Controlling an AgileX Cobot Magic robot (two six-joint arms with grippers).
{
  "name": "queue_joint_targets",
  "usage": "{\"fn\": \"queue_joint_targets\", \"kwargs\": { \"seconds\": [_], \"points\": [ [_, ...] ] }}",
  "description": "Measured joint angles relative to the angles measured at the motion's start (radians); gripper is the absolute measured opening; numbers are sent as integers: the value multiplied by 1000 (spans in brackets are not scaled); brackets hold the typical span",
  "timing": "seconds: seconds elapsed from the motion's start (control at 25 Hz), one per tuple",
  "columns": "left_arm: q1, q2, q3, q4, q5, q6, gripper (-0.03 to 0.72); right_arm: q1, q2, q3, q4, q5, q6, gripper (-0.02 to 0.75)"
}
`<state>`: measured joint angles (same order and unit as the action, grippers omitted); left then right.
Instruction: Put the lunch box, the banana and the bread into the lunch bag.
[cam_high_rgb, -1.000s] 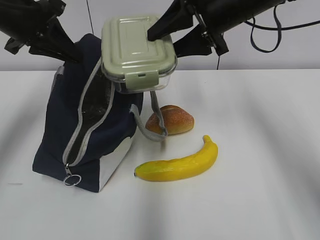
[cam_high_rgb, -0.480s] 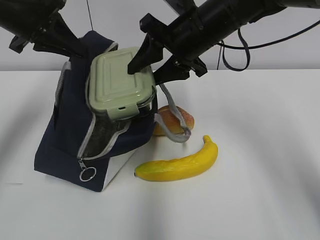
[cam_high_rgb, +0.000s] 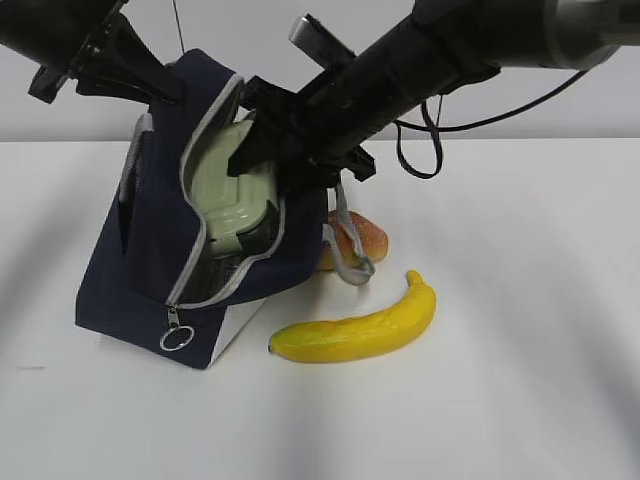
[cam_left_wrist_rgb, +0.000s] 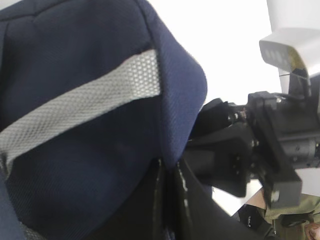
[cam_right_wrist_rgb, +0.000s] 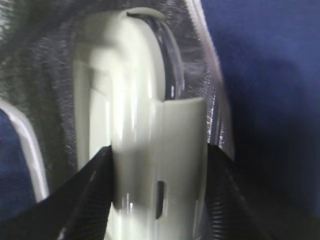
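The navy lunch bag stands tilted at the left, its zipper open. My left gripper is shut on the bag's top edge and holds it up. My right gripper is shut on the sage-green lunch box, which sits half inside the bag's mouth; in the right wrist view the box lies between my fingers against the silver lining. The yellow banana lies on the table to the right of the bag. The bread lies behind it, partly hidden by a grey handle.
The white table stretches to the right and front. A grey webbing handle hangs over the bread. The zipper's ring pull dangles at the bag's lower front.
My right gripper has moved down and left with the lunch box, from above the bag into its mouth. The bag has tilted and shifted a little right.
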<state>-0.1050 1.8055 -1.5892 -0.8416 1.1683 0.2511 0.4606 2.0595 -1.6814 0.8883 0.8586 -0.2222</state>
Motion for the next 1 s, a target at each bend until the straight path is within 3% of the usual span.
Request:
{"fn": "queue_joint_targets", "kwargs": {
  "seconds": [0.44,1.0],
  "points": [
    [0,0,0,-3,-18,0,-13,108,72,-13,29,-186,0,413],
    [4,0,0,-3,-48,0,-13,112,73,-14,35,-221,0,416]
  ]
}}
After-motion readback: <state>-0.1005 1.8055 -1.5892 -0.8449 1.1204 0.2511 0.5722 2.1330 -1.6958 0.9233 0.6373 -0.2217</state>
